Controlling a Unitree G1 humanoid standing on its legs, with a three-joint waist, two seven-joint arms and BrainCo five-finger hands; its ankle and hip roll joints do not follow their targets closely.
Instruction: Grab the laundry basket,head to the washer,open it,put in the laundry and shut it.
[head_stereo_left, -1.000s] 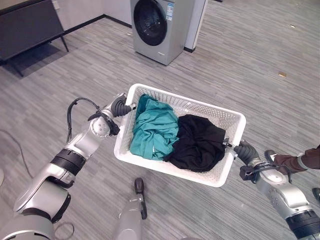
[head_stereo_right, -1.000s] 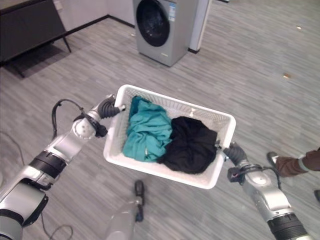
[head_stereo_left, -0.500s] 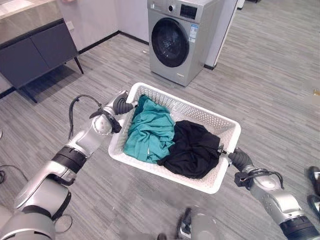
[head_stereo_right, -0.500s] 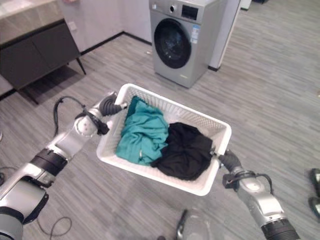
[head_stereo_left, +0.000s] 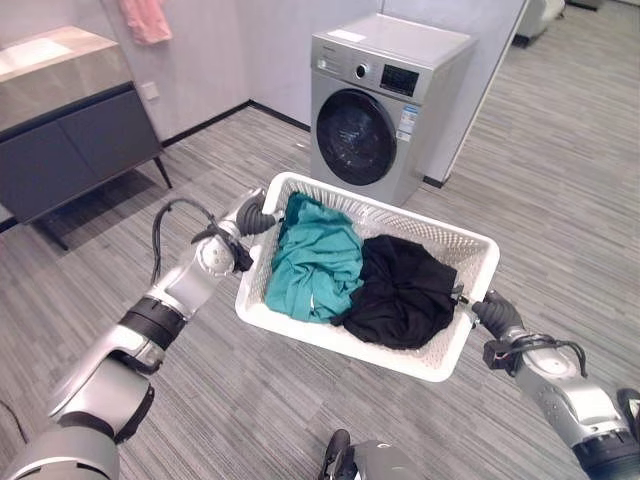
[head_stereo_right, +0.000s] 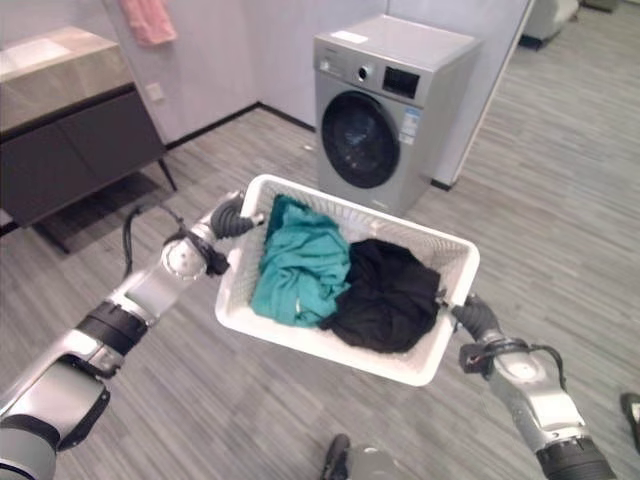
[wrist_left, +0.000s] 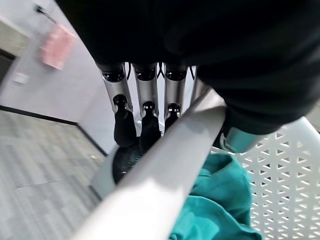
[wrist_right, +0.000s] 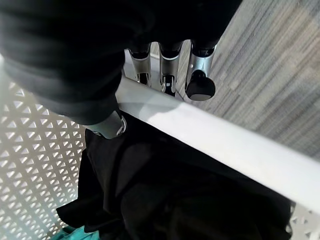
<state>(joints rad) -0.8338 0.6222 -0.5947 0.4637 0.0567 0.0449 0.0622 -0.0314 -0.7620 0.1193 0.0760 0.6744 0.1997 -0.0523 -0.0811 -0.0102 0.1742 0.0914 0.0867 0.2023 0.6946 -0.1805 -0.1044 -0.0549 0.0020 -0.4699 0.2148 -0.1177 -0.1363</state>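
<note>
I hold a white perforated laundry basket (head_stereo_left: 448, 360) off the floor between both hands. My left hand (head_stereo_left: 252, 212) is curled round the rim at the basket's left end, its fingers (wrist_left: 145, 107) hooked over the white edge (wrist_left: 165, 170). At the opposite end my right hand (head_stereo_left: 492, 313) grips the rim (wrist_right: 220, 145) the same way. Inside lie a teal garment (head_stereo_left: 315, 260) and a black garment (head_stereo_left: 402, 290). The grey front-loading washer (head_stereo_left: 385, 105) stands just beyond the basket, its round door (head_stereo_left: 352, 138) closed.
A dark low cabinet (head_stereo_left: 70, 145) with a light top stands against the wall at the left. A pink cloth (head_stereo_left: 147, 18) hangs on that wall. Grey plank floor (head_stereo_left: 560, 190) stretches around the washer.
The whole view has shifted as I moved forward: the washer now looms larger and closer ahead. Both hands keep the same hold on the basket.
</note>
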